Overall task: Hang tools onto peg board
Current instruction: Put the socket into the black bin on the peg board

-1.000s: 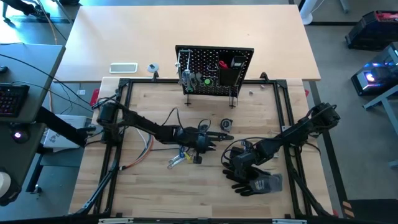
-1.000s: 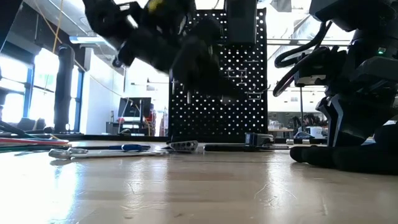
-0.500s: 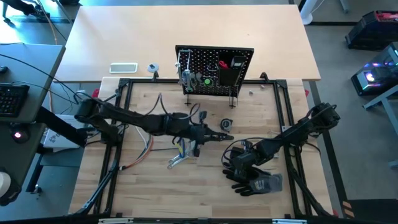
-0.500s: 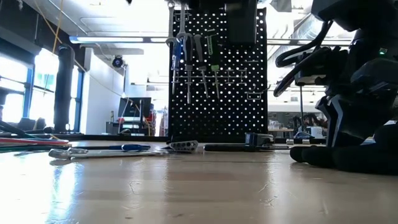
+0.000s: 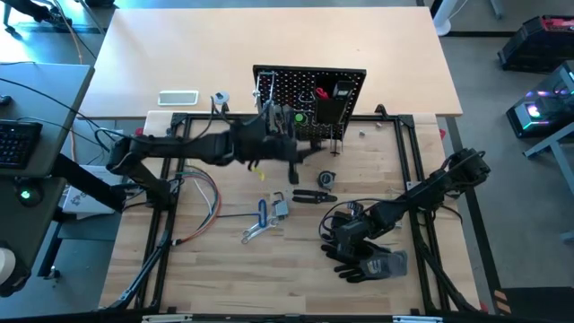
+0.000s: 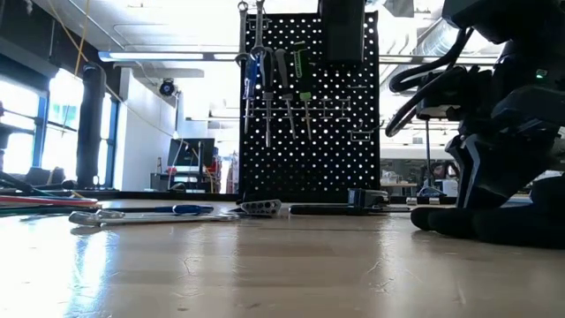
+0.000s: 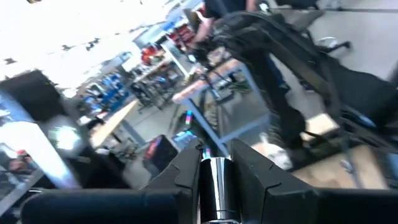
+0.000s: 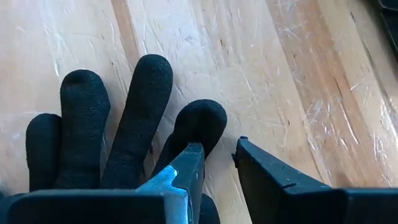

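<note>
We can read no brand, label or writing anywhere.

The black perforated peg board (image 5: 309, 100) stands upright on thin metal legs at the far middle of the light wooden table (image 5: 224, 269). Slim tools (image 6: 269, 79) already hang on its left part, their long axes vertical, handles up. A black box bin (image 5: 334, 100) sits on its right front.

Our left gripper (image 7: 214, 171) is raised just in front of the board's left side. Its fingers (image 7: 186, 171) are closed narrowly on a shiny silver metal shaft (image 7: 214, 186), which runs straight out between them; we cannot tell what kind of tool it is.

On the table, black pliers (image 5: 314, 196) lie with the long axis left to right. A blue-handled driver (image 5: 263, 212) lies with its shaft left to right, beside a silver wrench (image 5: 256, 232) that runs diagonally.

Our right gripper (image 8: 214, 158) rests low at the near right, jaws partly apart and holding nothing, over a pair of black gloves (image 5: 359, 256).

The wood is scratched planking inside a black metal frame (image 5: 166, 224). A bundle of coloured wires (image 5: 202, 211) lies at the left. Beyond the table we see a bright workshop with large windows (image 6: 53, 132).
</note>
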Motion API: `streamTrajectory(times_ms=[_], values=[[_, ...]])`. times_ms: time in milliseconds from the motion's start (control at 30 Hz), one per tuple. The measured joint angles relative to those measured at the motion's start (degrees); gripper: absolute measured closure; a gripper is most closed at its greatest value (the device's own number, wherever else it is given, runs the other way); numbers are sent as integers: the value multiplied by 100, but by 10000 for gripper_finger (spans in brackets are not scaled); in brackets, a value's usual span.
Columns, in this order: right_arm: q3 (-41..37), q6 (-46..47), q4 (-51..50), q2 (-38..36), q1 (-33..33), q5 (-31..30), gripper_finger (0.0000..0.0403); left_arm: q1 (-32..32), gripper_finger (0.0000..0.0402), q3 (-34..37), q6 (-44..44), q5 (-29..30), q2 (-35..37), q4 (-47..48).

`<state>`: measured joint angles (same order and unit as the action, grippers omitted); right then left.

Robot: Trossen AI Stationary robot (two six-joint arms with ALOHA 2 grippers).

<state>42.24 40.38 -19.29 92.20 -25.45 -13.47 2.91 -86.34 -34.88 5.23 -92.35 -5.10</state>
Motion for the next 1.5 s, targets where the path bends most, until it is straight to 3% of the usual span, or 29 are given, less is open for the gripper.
streamTrajectory(times_ms=[633, 1133, 1500], values=[[0, -103, 123, 0, 9, -284, 314, 864, 351, -1262, 45, -11, -42, 55], [0, -103, 356, 0, 9, -444, 314, 1383, 351, -2442, 434, 20, -1038, 750], [0, -184, 417, 0, 9, -554, 314, 1597, 339, -2964, 669, 433, -1491, 1302]])
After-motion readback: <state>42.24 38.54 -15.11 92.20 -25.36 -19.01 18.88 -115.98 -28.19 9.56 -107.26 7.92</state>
